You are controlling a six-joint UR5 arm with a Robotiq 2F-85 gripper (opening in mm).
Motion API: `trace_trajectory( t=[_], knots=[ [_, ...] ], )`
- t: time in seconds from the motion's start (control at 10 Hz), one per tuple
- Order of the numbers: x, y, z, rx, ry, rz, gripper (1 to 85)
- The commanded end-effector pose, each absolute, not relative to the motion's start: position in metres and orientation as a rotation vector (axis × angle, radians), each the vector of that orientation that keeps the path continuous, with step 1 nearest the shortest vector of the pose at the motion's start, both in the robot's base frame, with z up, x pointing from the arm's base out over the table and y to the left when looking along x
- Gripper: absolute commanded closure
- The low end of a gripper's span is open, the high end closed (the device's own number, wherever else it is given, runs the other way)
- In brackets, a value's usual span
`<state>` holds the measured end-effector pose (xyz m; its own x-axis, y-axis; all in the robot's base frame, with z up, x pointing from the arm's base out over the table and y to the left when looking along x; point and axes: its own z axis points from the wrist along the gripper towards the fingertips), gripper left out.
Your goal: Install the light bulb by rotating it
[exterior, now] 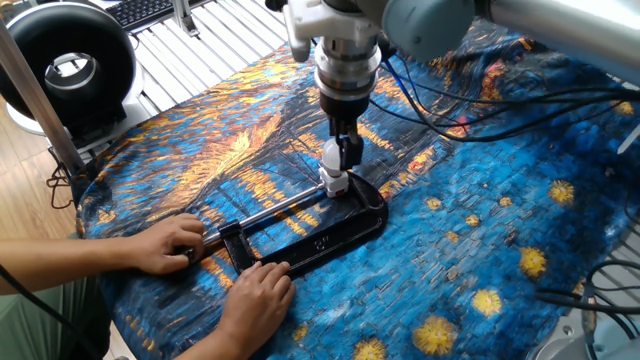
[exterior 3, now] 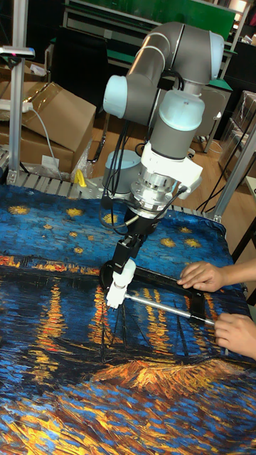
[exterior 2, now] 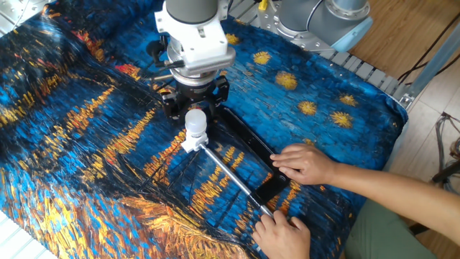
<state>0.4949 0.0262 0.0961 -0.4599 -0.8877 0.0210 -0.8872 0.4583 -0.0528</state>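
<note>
Pretty tight around the light bulb (exterior 2: 195, 121): the gripper (exterior 2: 195, 108) sits at its 12 o'clock in the other fixed view, and the black clamp (exterior 2: 253, 157) with its steel rod (exterior 2: 228, 174) runs off toward 4 o'clock, where two hands (exterior 2: 305, 162) (exterior 2: 282, 234) hold it. The cloth-covered tabletop (exterior 2: 79, 151) from 7 to 10 o'clock lies open. Cables (exterior: 470, 110) trail behind the arm.
</note>
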Motion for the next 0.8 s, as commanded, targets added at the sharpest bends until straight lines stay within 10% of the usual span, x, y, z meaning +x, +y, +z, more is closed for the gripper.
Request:
trace_trajectory(
  t=[0.0, 0.7],
  knots=[
    [0.4922, 0.0282, 0.0905, -1.690, 2.623, -0.083, 17.0],
    [0.5001, 0.0285, 0.0892, -1.795, 2.525, -0.127, 19.7]
  ],
)
